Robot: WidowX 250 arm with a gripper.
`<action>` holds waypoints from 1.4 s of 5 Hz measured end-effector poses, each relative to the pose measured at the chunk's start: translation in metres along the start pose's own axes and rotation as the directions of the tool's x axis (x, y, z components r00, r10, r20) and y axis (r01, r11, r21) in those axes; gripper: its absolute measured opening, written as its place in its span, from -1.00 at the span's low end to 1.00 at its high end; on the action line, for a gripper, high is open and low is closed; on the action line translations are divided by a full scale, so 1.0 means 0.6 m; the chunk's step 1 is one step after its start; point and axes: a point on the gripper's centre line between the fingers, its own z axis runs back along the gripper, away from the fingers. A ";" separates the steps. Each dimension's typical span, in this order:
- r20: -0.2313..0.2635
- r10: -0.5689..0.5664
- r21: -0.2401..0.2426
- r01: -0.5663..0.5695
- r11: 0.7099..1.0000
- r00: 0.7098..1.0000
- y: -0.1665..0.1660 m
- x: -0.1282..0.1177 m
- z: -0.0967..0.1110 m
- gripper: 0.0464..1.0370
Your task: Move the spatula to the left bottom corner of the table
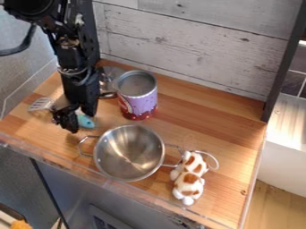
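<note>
On the left part of the brown wooden table [224, 129] is the spatula [42, 104], with a pale slotted head and a teal handle end. Its head points toward the table's left edge, and its teal end shows just beside the black two-finger end effector [81, 122]. The spatula is up and to the right of the left bottom corner. The arm comes down from the upper left, and the end effector hangs over the spatula, partly hiding its middle; I cannot tell whether it is open, closed or gripping it. To its right stands an upright cylindrical purple can [138, 98] with a red lower band, and a clear round lid [108, 80] is just left of the can, near the wall of whitish wood planks [191, 49]. Nearer the front edge is a round, shiny steel pot [128, 152] with two wire handles. Just right of that is a white-and-brown plush animal [189, 179].
</note>
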 end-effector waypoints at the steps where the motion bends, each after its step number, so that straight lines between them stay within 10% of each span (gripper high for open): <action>1: 0.005 0.006 -0.005 -0.006 1.000 1.000 -0.001 0.001 0.000 0.94; 3: 0.034 0.041 0.008 -0.041 0.999 0.999 -0.010 -0.003 0.012 0.93; 6: 0.016 0.014 0.244 -0.018 0.970 1.000 -0.032 0.001 0.107 0.93; 7: 0.015 0.006 0.247 -0.009 0.969 1.000 -0.032 0.001 0.107 0.93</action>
